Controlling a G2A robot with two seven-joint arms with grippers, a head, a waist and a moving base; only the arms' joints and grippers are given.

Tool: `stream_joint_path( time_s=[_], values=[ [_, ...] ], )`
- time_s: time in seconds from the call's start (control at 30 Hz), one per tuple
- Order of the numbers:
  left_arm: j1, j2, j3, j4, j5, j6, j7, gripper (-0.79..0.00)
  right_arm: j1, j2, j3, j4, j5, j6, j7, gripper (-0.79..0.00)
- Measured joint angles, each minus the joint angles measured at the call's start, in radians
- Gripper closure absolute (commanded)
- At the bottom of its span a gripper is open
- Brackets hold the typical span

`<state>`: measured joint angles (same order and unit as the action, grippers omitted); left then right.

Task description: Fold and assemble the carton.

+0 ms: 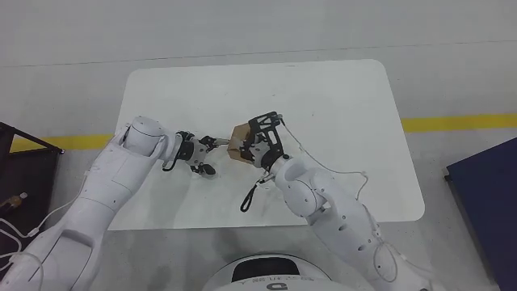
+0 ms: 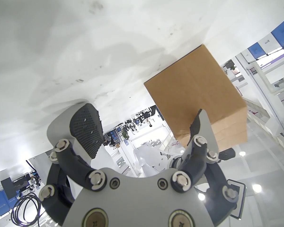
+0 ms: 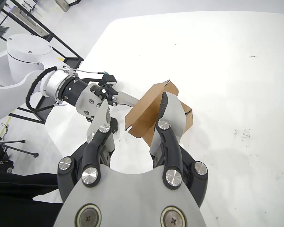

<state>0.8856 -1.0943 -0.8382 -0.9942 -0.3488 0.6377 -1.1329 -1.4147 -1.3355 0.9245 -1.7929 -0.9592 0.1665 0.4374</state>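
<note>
Honestly, left claw (image 2: 144, 109) and right claw (image 3: 135, 99) both sit open at the carton (image 3: 144, 109). I'd brace one wall, then fold flaps slowly

I see a white table (image 1: 339, 105) with rounded corners, its top flecked with small dark scuffs. A yellow floor line (image 1: 460, 121) shows on either side of the table. A black metal rack (image 1: 24, 170) stands off the table's left edge, and a dark blue panel (image 1: 485, 210) lies beyond its right edge.

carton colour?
Plain brown cardboard, no print visible. The carton shows best in the left wrist view.
</note>
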Motion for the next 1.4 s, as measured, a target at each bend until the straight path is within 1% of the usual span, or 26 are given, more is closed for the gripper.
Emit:
stream_joint_path(
  time_s=[0.27,0.37,0.43,0.47,0.5,0.53,0.73,0.97,1.2,1.23,1.27,1.4],
  values=[
    [-0.005,-0.001,0.008,0.000,0.001,0.000,-0.001,-0.785,0.019,-0.009,-0.012,0.028,0.018,0.019,0.010,-0.348],
    [-0.006,-0.001,0.009,0.002,-0.002,-0.005,0.000,-0.785,0.025,-0.013,-0.013,0.044,0.037,0.031,0.005,-0.280],
    [-0.007,-0.001,0.010,0.002,-0.002,-0.006,0.001,-0.785,0.027,-0.016,-0.014,0.051,0.049,0.038,-0.004,-0.212],
    [-0.008,-0.001,0.011,0.002,-0.002,-0.006,0.001,-0.785,0.027,-0.017,-0.013,0.053,0.053,0.040,-0.008,-0.145],
    [-0.008,-0.001,0.011,0.001,-0.002,-0.007,0.003,-0.785,0.027,-0.018,-0.011,0.055,0.056,0.042,-0.013,-0.040],
    [-0.008,0.000,0.011,0.001,-0.002,-0.008,0.003,-0.785,0.027,-0.018,-0.010,0.056,0.057,0.044,-0.016,0.000],
    [-0.012,0.000,0.014,-0.001,-0.001,-0.007,0.002,-0.785,0.017,-0.019,0.014,0.053,0.081,0.060,-0.030,0.000],
    [-0.009,0.004,0.007,-0.007,-0.006,-0.019,0.008,-0.785,0.009,-0.026,0.069,0.056,0.254,0.082,-0.026,0.000],
    [0.000,0.009,-0.002,-0.026,-0.010,-0.027,0.015,-0.785,0.022,-0.032,0.073,0.076,0.306,0.112,-0.020,0.000],
    [0.002,0.010,-0.003,-0.029,-0.010,-0.029,0.015,-0.785,0.022,-0.034,0.074,0.075,0.323,0.109,-0.023,-0.505],
    [0.003,0.010,-0.004,-0.033,-0.011,-0.032,0.015,-0.785,0.022,-0.035,0.076,0.075,0.341,0.106,-0.026,-0.785],
    [0.007,0.016,-0.014,-0.062,-0.003,-0.050,0.027,-0.785,0.016,-0.036,0.103,0.075,0.398,0.092,-0.055,-0.785]
  ],
)
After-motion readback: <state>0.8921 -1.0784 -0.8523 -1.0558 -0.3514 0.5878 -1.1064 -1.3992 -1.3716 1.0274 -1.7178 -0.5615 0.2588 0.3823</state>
